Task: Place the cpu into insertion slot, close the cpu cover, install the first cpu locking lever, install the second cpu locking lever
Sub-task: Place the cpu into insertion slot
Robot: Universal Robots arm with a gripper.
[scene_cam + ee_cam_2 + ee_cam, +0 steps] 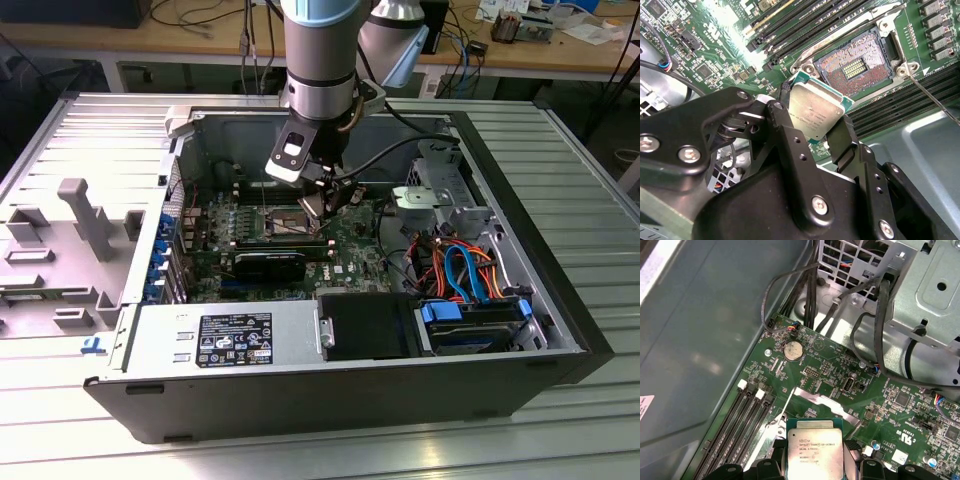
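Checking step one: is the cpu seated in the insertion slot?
No, the gripper holds the cpu, and the insertion slot lies bare.

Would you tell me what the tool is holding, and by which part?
The tool holds the cpu, its fingers pinching two opposite side edges, metal top showing.

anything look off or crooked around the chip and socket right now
Nothing stands out as damaged or spilled. The cpu is clamped by its edges in the gripper, held off the board and not yet in the insertion slot, which lies open with its contacts bare and nothing in it.
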